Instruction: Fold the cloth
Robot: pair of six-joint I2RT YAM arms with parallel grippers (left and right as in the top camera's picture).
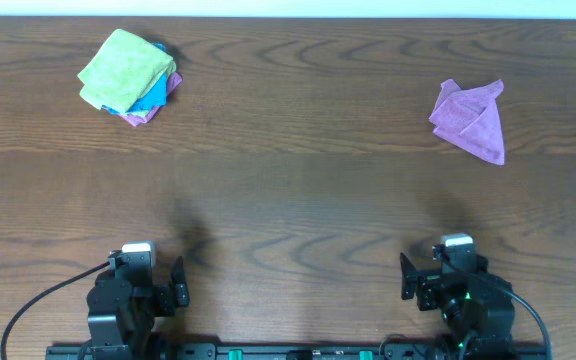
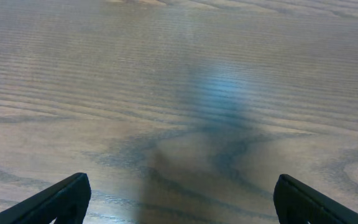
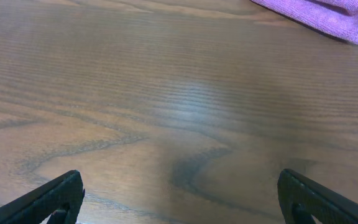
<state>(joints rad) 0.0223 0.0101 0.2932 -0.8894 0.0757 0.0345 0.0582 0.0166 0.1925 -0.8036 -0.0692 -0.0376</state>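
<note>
**Cloth on a Stack, Arms Low at the Near Edge**

The cloth [image 1: 123,68] lay at the far left of the counter [image 1: 288,200], on top of a blue cloth [image 1: 154,97]. Its corners were turned diagonally to the counter's edge (roughly square, so no clear long axis). A purple cloth [image 1: 471,118] lay crumpled at the far right, well apart. Both arms sat folded at the near edge, pointing toward the far side. The left end effector [image 2: 180,190] had its fingers spread wide over bare wood, holding nothing. The right end effector [image 3: 180,186] was likewise wide open and empty.
</note>
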